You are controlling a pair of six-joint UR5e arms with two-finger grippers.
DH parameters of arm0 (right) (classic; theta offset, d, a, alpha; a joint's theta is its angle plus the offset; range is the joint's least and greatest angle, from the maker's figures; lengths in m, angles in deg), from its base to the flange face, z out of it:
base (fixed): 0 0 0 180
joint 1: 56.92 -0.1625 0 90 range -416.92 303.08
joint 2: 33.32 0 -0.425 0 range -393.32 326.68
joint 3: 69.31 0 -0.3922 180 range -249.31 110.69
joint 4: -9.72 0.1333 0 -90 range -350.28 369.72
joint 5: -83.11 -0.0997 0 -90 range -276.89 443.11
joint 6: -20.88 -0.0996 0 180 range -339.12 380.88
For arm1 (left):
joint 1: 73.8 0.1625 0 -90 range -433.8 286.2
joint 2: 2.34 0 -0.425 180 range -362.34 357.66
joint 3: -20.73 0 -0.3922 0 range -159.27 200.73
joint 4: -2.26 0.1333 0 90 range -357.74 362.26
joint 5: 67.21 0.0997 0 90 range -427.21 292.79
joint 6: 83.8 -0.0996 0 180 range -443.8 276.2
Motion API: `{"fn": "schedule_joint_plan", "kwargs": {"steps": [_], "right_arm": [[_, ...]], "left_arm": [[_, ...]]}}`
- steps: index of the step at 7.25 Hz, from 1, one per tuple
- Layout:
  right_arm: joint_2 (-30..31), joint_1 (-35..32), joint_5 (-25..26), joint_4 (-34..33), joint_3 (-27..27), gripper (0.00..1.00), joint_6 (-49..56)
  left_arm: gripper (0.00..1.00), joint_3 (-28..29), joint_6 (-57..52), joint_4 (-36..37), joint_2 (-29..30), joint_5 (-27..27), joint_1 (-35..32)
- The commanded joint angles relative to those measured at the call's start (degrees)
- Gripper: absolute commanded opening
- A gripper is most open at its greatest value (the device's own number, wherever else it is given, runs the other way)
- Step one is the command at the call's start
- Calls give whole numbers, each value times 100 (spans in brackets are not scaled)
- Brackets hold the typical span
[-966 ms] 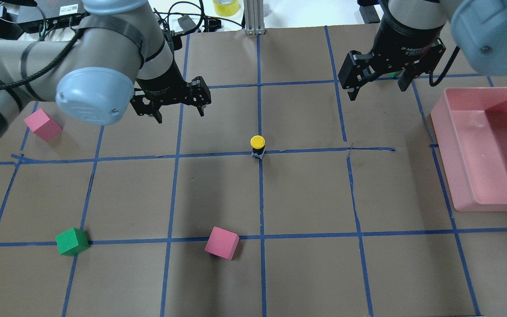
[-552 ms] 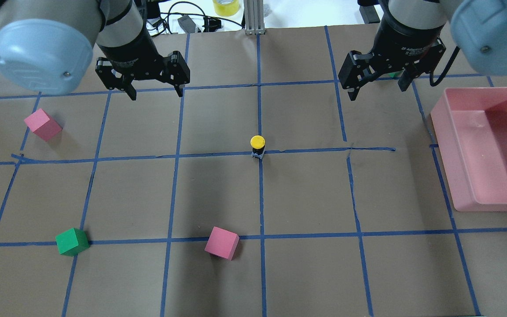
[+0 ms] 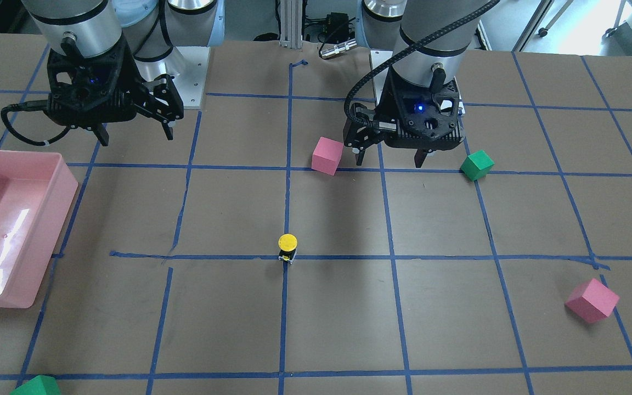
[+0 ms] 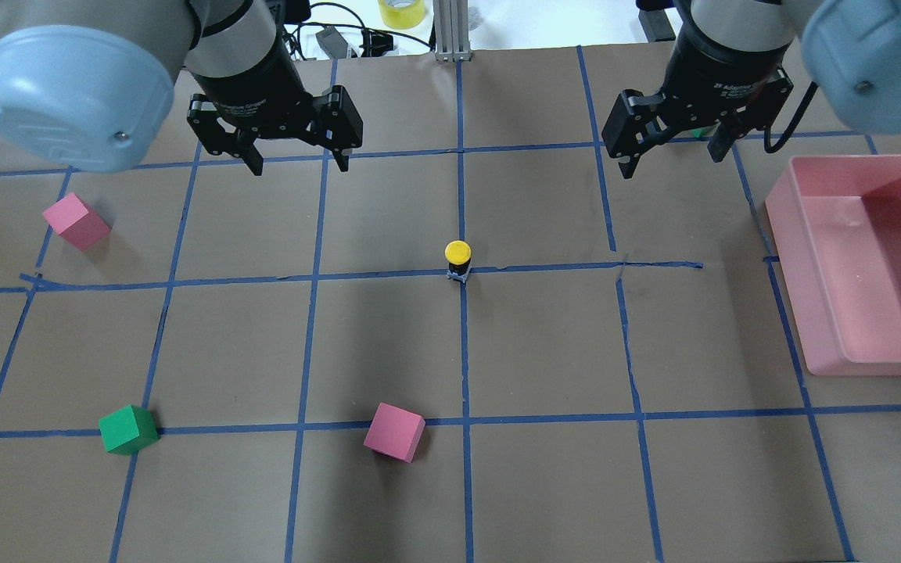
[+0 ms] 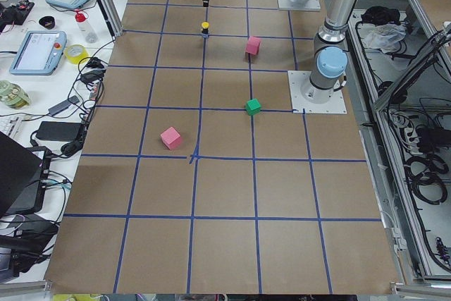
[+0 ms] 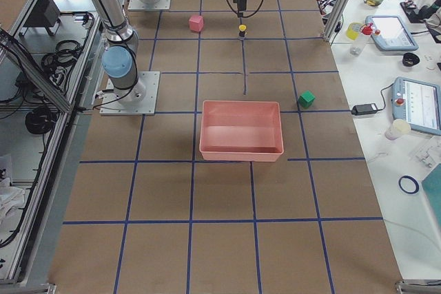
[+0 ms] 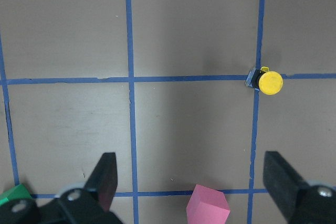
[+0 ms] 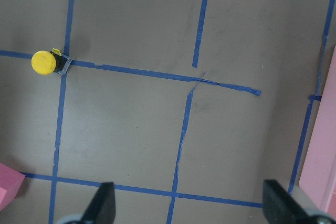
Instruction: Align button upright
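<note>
In the overhead view, the left pink cube [image 4: 75,221] lay toward the left edge of the table [image 4: 544,352], turned askew to the blue tape grid. The green cube [image 4: 128,429] sat nearer the robot, touching a tape line. The left gripper [image 4: 299,166] hung above the table, off to the left of the button, its jaws spread wide and holding nothing. The middle pink cube [image 4: 394,432] rested on the robot's side of the table, just left of the centre tape line.

The button [image 4: 457,260] stood upright at the middle of the table with its yellow cap up. Its base sat on the crossing of two tape lines, and it was well apart from both grippers. The right gripper [image 4: 671,163] hung above the table, off to the right of the button, its jaws also wide apart and empty. The pink bin [image 4: 865,160] sat on the table's right side, open side up.
</note>
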Motion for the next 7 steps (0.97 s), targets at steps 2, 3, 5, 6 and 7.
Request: {"fn": "schedule_joint_plan", "kwargs": {"steps": [2,3,5,6,7], "right_arm": [[0,20,-21,-4,0,100,-9],[-9,46,-21,-13,0,100,-9],[-9,239,-38,92,-9,100,-44],[-9,249,-39,84,-9,100,-35],[-9,249,-39,84,0,100,-35]], "left_arm": [[100,-19,-707,-103,-179,8,386],[100,-2,-752,-104,-197,-44,475],[100,-19,-744,-139,-258,17,502],[100,-19,-744,-140,-267,17,519],[100,-28,-744,-140,-276,26,528]]}}
